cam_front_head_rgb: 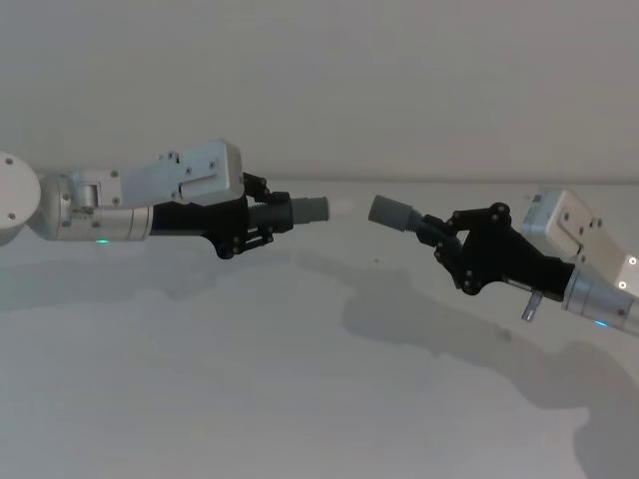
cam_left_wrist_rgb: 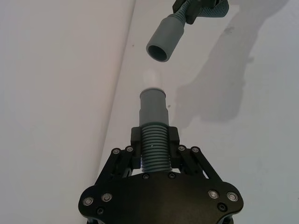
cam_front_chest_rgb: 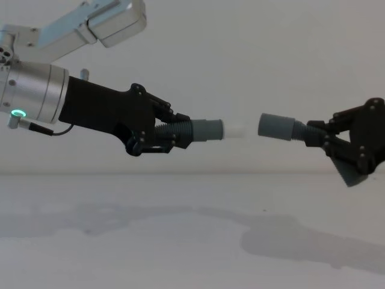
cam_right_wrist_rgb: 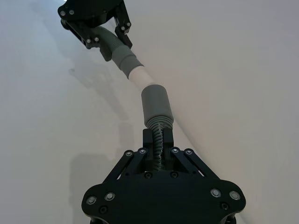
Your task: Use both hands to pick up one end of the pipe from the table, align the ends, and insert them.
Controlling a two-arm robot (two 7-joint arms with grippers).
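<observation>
Alignment is in hand above the bench (cam_front_chest_rgb: pixel 180 241): the left gripper (cam_front_chest_rgb: pixel 174 135) has its fingers clamped on the white-tipped pipe piece (cam_front_chest_rgb: pixel 207 129), the right gripper (cam_front_chest_rgb: pixel 316 133) likewise on the socket piece (cam_front_chest_rgb: pixel 277 126), ends facing, just apart; next, I judge, trim the tilt, then push straight in

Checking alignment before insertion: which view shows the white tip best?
Chest view: the white tip shows side-on, apart from the socket. Right wrist view shows it lengthwise, seemingly touching the socket. Head and left wrist views leave it faint against the white surroundings.
</observation>
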